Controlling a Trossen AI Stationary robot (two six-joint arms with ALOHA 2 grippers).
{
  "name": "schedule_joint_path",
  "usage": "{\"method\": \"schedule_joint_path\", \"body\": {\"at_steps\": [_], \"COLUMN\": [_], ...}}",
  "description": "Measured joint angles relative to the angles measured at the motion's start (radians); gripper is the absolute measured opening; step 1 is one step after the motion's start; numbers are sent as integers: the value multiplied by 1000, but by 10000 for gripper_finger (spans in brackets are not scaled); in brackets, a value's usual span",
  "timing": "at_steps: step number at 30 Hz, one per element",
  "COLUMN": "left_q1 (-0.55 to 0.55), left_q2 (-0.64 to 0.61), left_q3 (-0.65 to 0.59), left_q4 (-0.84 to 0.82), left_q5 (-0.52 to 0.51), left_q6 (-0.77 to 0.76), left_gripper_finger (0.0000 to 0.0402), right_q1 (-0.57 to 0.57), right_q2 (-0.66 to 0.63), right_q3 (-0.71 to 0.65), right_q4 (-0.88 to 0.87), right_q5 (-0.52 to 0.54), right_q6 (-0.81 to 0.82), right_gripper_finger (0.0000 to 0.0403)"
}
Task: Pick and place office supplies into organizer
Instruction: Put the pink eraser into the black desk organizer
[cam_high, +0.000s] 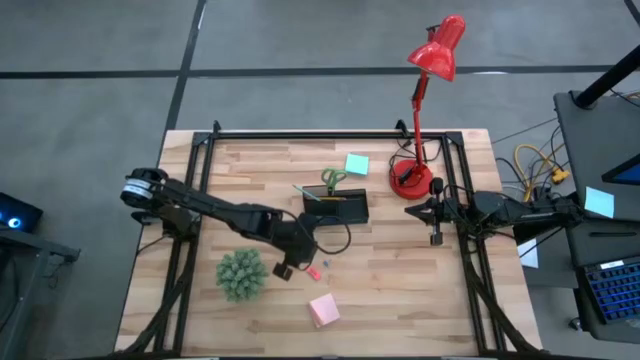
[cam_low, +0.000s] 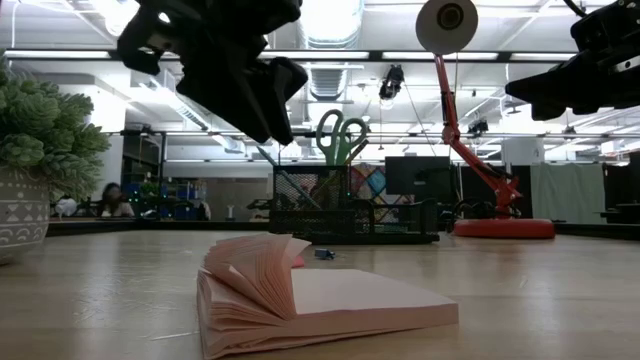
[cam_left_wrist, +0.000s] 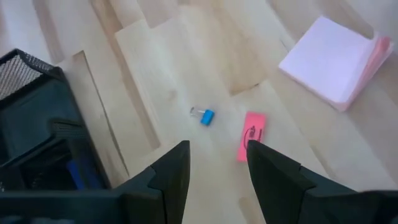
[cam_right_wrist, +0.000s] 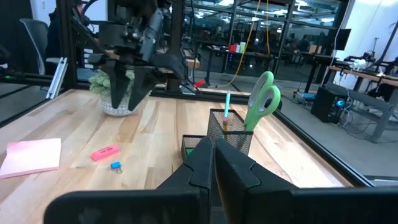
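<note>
The black mesh organizer (cam_high: 337, 207) stands mid-table. Green-handled scissors (cam_right_wrist: 261, 102) stand in it, handles up, beside a teal pen (cam_right_wrist: 227, 103). A pink eraser (cam_left_wrist: 252, 135) and a small blue piece (cam_left_wrist: 205, 116) lie flat on the wood in front of it. A pink sticky pad (cam_high: 323, 310) lies nearer the front edge, and a teal pad (cam_high: 356, 163) lies behind the organizer. My left gripper (cam_left_wrist: 217, 163) hangs open above the table, slanting down over the eraser and blue piece, with nothing between its fingers. My right gripper (cam_right_wrist: 212, 155) waits shut at the right side, pointing level.
A green spiky plant ball (cam_high: 242, 273) in its pot stands just left of my left gripper. The red desk lamp's base (cam_high: 410, 180) sits right of the organizer. The pink pad's top sheets (cam_low: 255, 270) curl upward.
</note>
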Motion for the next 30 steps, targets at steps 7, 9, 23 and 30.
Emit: {"method": "schedule_joint_path", "body": {"at_steps": [7,9,23,30], "left_q1": [-22,-23,-57,-82], "left_q2": [12,39,198,241], "left_q3": [-7,-6,96,94], "left_q4": [8,5,-63,-60], "left_q5": [-1,-1,27,-8], "left_q6": [-51,-50,13,29], "left_gripper_finger": [146,146,146,146], "right_q1": [0,0,0,0], "right_q2": [0,0,-1,-1], "right_q3": [0,0,1,1], "right_q4": [1,1,2,2], "right_q5": [0,0,-1,-1], "right_q6": [0,0,-1,-3], "right_gripper_finger": [8,8,8,8]}}
